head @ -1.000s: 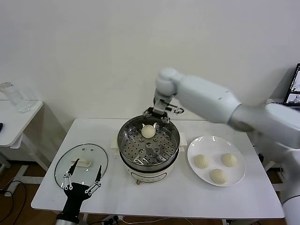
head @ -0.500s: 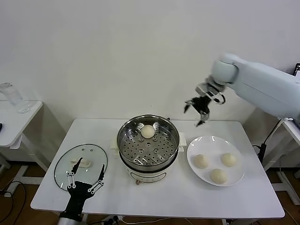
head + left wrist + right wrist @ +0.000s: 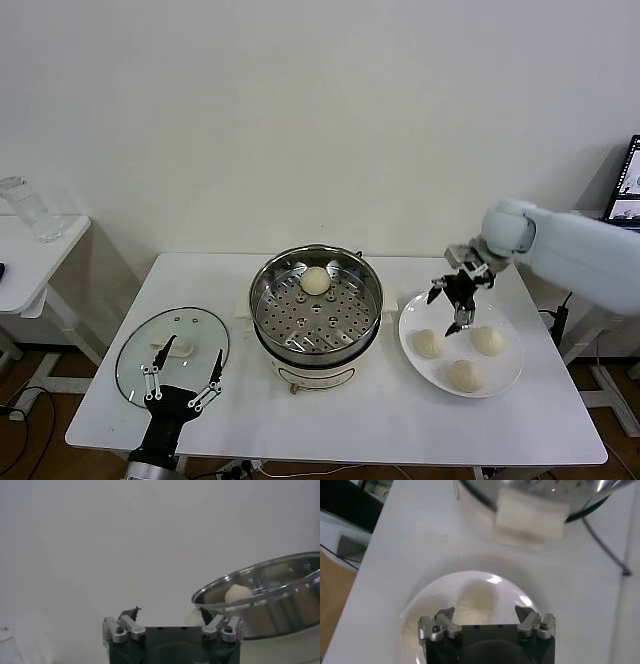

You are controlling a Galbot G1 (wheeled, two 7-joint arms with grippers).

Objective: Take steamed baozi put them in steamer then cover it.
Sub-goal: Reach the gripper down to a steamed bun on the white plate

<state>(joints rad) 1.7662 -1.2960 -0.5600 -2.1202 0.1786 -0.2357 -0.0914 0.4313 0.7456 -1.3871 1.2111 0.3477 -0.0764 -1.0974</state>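
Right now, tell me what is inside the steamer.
One baozi sits on the perforated tray at the far side of the steamer. Whatever lies beneath the tray is hidden.

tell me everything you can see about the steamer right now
The steamer is a round, shiny stainless-steel pot sitting upright on a white base at the middle of the white table. Inside it lies a perforated metal tray, with one cream-white baozi resting toward the far side. It is uncovered: the glass lid lies flat on the table to the robot's left. A white plate with three more buns lies close on its other side. No gripper touches it.
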